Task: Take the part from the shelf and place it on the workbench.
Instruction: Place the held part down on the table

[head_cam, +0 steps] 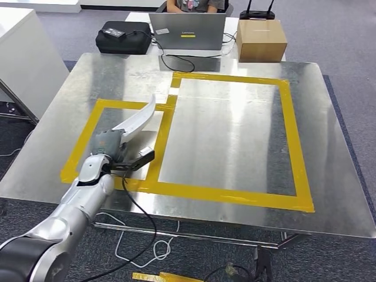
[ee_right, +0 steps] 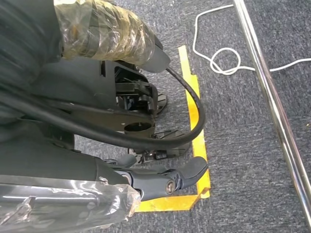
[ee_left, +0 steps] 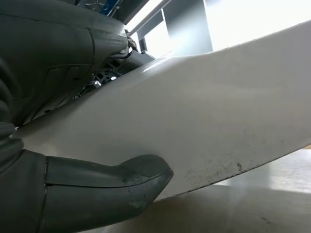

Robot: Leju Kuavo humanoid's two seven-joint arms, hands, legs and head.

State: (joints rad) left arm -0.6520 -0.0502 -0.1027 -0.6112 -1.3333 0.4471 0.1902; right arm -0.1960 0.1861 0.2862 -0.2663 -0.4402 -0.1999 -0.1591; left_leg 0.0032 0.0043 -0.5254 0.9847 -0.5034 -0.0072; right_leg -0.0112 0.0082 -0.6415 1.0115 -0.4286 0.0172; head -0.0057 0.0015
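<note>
The part [head_cam: 140,117] is a long, curved white blade. My left hand [head_cam: 108,147] grips its near end and holds it tilted up over the smaller yellow-taped square [head_cam: 95,117] on the left of the metal workbench [head_cam: 230,129]. In the left wrist view the white part [ee_left: 205,111] lies across my palm, with the grey thumb [ee_left: 110,184] pressed against its lower edge. A bare stretch of bench surface shows just beneath it. My right hand [ee_right: 73,165] hangs over the carpet with its fingers apart and nothing in them.
A larger yellow-taped rectangle [head_cam: 292,141] takes up the bench's middle and right. Behind the bench a person [head_cam: 195,4] sits at a laptop [head_cam: 188,30], with a black bag [head_cam: 124,36] and a cardboard box [head_cam: 261,40]. A white cabinet [head_cam: 22,59] stands left.
</note>
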